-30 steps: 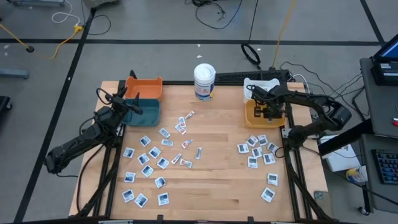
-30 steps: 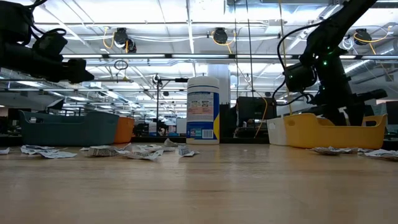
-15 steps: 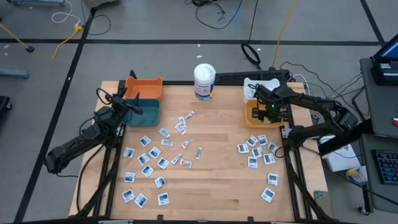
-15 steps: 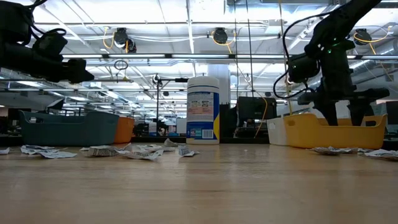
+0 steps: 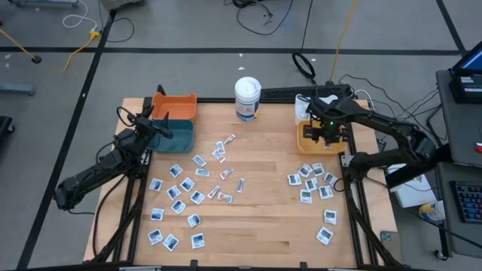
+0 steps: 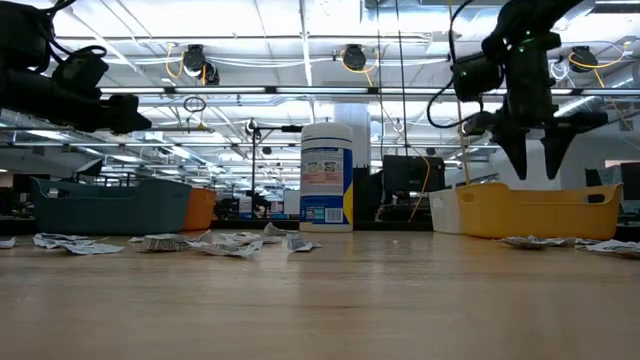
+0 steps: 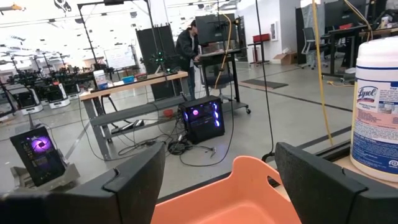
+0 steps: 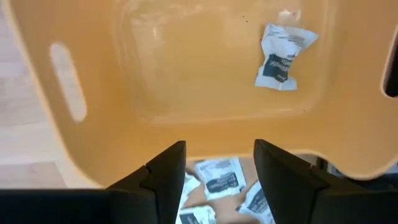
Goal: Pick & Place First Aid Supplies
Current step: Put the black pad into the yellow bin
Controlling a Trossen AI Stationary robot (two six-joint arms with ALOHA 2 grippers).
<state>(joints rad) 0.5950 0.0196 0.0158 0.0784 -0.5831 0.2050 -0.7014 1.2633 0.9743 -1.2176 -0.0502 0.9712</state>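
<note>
1. Above the yellow bin (image 5: 304,140) at the table's right rear, the right gripper (image 6: 533,170) hung with its fingers pointing down, parted and empty — clear of the bin's rim in the low view.
2. Inside that bin lay a single white-and-blue sachet (image 8: 280,55), resting on the floor of the bin apart from the gripper.
3. Across the wooden table (image 5: 263,218), the first aid supplies (image 5: 181,197) lay scattered in two groups — a large spread on the left half and a smaller cluster (image 5: 312,181) just in front of the yellow bin.
4. At the left rear, the left gripper (image 5: 161,126) waited over the teal bin (image 5: 177,138) beside the orange bin (image 5: 181,103), its fingers spread wide and holding nothing.
5. Between the bins at the table's back edge stood a white tub (image 5: 247,98) with a blue label.
</note>
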